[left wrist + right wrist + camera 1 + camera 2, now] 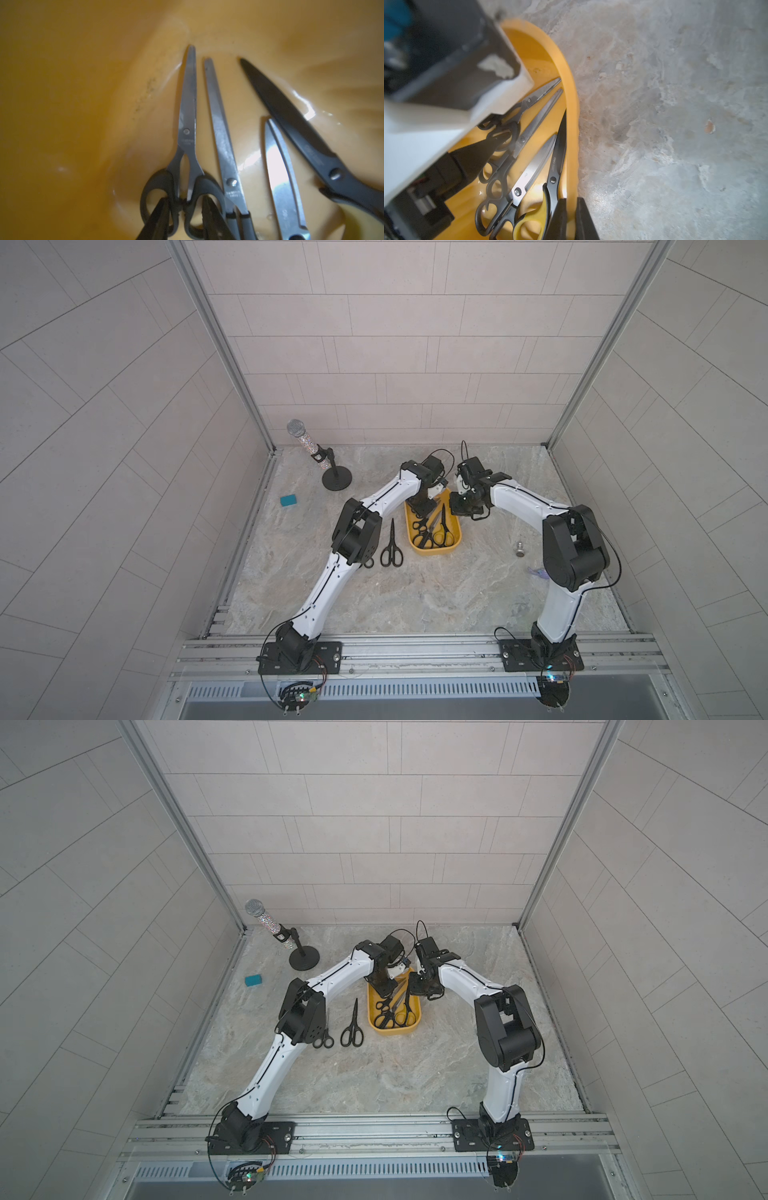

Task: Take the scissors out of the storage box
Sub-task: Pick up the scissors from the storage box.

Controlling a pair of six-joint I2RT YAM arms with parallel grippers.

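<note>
Closest to my left wrist lens are my own fingers, and to my right one, the left gripper's body. My right gripper (571, 200) is clamped on the long rim of the storage box (572, 99), one finger inside the wall and one outside. My left gripper (184, 200) is down in the box with its jaws apart, a finger on each side of the handle neck of the smallest pair (188, 104). I cannot tell whether the pads touch it yet.

The box is a shallow yellow plastic tray with rounded corners and a glossy floor, sitting mid-table on the marbled surface (415, 593). I judge it light and apt to skate, so the rim clamp matters.

Four scissors lie in it side by side. The black-bladed pair (291, 126) lies along the wall I hold, then a bright steel pair (280, 176), a slimmer steel pair (223, 141), and the small one. Two more are outside the box: an all-black pair (392, 547) just beside it, and another pair (323, 1040) half hidden under my left elbow.

All are stiff, thin and flat against slick plastic. The blades look too smooth and low to pinch. The moulded black handles are thicker, so I would grip where the loops meet, close to the pivot. The small pair should be light.
</note>
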